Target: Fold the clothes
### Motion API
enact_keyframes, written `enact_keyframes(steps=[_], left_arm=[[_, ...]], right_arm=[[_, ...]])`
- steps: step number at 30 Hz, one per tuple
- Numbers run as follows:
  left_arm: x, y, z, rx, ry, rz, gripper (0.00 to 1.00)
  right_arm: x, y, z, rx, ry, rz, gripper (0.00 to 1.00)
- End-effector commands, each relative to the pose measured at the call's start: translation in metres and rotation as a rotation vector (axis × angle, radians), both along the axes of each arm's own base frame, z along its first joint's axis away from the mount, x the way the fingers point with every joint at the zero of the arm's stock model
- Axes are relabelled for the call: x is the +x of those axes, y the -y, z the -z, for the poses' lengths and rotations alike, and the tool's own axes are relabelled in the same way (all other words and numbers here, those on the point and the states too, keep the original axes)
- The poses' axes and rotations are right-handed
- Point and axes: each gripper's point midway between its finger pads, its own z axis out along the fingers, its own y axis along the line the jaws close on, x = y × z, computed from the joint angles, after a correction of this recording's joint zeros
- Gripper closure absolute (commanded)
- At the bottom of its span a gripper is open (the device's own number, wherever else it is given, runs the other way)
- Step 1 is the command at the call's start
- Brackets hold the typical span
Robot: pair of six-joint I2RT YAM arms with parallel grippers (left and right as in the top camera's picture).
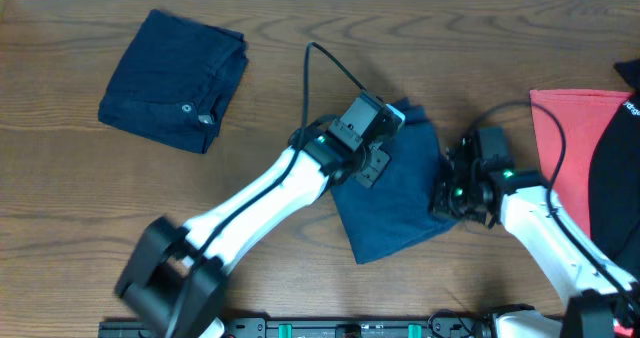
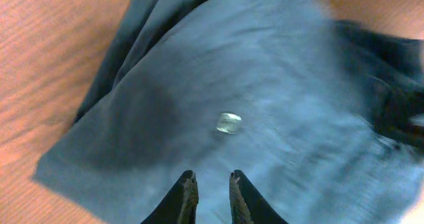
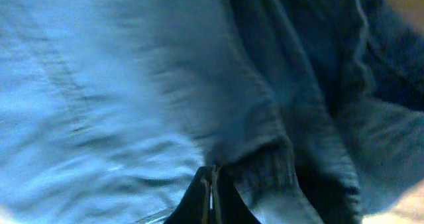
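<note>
From where I'm standing, one dark navy-blue denim garment point(image 1: 170, 78) is lying folded into a neat block at the far left of the brown wooden table point(image 1: 80, 198), its silver button facing up. That piece looks finished to me.

The second dark navy denim garment point(image 1: 400, 213) is sitting in the middle of the table, between the two arms. It is lying as a rough, skewed rectangle, with a thicker bunch of cloth along its right edge. I'd judge it partly folded and in need of squaring up or one more fold.

The left gripper point(image 2: 211, 179) is hanging low over this cloth with its jaws only narrowly apart and nothing between them. A small silver waist button point(image 2: 228, 122) is showing just ahead of its tips.

The right gripper point(image 3: 211, 181) is resting at a stitched hem on the bunched side, its jaws pressed together. I cannot tell whether any fabric is caught between them.

A flat red cloth point(image 1: 570, 138) and a black cloth point(image 1: 615, 193) are waiting at the right edge. If they count as clothes, I'd guess the job is around halfway done.
</note>
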Motion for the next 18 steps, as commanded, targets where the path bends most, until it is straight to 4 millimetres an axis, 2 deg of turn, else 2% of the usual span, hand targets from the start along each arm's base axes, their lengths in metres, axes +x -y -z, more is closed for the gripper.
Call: enact_keyframes(steps=[1, 5, 8, 11, 13, 14, 16, 18], left_arm=[[0.001, 0.001, 0.045, 0.015, -0.095, 0.034, 0.85], [0.008, -0.005, 0.076, 0.033, -0.139, 0.015, 0.85], [0.021, -0.017, 0.075, 0.032, -0.135, -0.016, 0.84], [0.039, -0.031, 0.052, 0.012, -0.115, -0.066, 0.83], [0.046, -0.041, 0.027, -0.001, -0.099, -0.094, 0.72], [0.048, -0.046, 0.014, -0.008, -0.090, -0.105, 0.69], [0.048, -0.056, -0.011, -0.022, -0.072, -0.125, 0.57], [0.039, -0.065, -0.034, -0.035, -0.070, -0.145, 0.52]], right_arm=[[-0.022, 0.023, 0.025, -0.112, -0.089, 0.155, 0.99], [-0.032, 0.029, 0.033, -0.146, -0.113, 0.163, 0.99], [-0.033, 0.029, 0.033, -0.146, -0.116, 0.162, 0.99], [-0.030, 0.023, 0.031, -0.115, -0.107, 0.137, 0.99], [-0.024, 0.012, 0.025, -0.062, -0.074, 0.055, 0.99], [-0.019, 0.005, 0.020, -0.025, -0.049, 0.002, 0.99], [-0.011, -0.013, 0.005, 0.065, 0.011, -0.106, 0.99], [-0.004, -0.033, -0.017, 0.172, 0.088, -0.209, 0.99]])
